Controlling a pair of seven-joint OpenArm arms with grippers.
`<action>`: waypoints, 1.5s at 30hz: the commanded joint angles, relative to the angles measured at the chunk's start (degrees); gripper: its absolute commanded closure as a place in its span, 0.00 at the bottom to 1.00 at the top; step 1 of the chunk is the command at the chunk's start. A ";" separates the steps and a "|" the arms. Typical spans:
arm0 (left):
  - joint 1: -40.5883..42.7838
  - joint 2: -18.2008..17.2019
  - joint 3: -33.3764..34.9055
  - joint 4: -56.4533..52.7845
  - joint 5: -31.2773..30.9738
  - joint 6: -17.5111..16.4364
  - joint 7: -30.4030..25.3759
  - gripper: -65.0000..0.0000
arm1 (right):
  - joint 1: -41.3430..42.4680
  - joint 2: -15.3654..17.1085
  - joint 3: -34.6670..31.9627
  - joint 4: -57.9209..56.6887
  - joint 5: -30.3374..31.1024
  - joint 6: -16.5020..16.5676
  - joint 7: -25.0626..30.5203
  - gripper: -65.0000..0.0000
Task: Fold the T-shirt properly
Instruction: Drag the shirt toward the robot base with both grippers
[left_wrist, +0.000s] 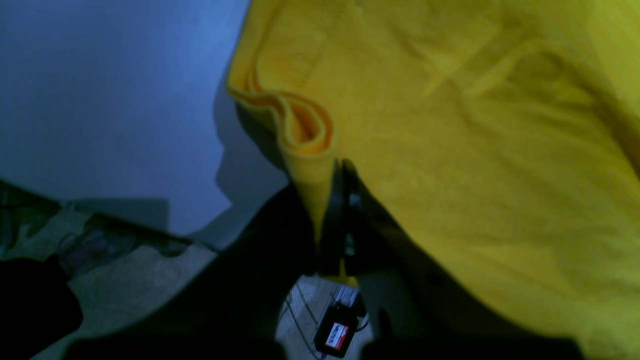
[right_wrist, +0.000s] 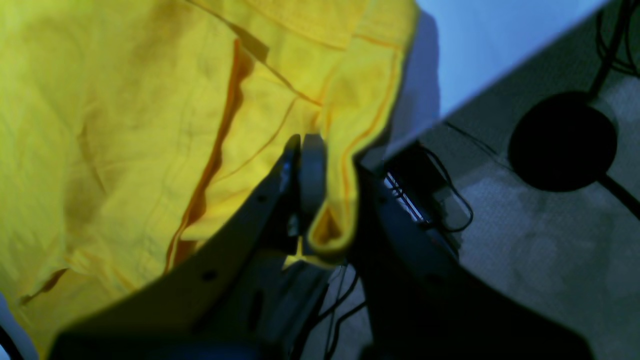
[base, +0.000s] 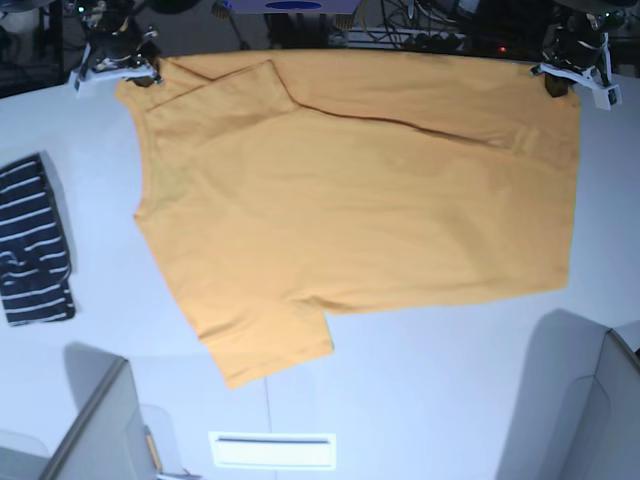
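The orange-yellow T-shirt lies spread over the white table, its far part folded over toward the middle, one sleeve pointing at the near edge. My right gripper holds the far left corner of the shirt. In the right wrist view its fingers are shut on a bunched hem of the T-shirt. At the far right corner sits my left gripper. The left wrist view shows it shut on the edge of the T-shirt, just below a rolled fold.
A dark navy white-striped garment lies folded at the table's left edge. Grey panels rise at the near corners, with a white slip between them. Beyond the far table edge there are cables and equipment.
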 joint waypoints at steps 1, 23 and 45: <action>1.05 -0.73 -0.44 0.77 0.41 0.09 -0.06 1.00 | -1.36 0.11 0.34 1.17 -0.27 0.00 0.24 1.00; 3.34 0.42 -7.39 2.88 0.41 0.00 0.29 1.00 | -4.35 0.11 -0.19 3.28 -0.27 0.00 0.15 1.00; 4.39 0.51 -7.65 2.35 0.41 0.00 0.38 0.88 | -5.76 -0.06 0.16 7.06 -0.27 0.00 -0.73 1.00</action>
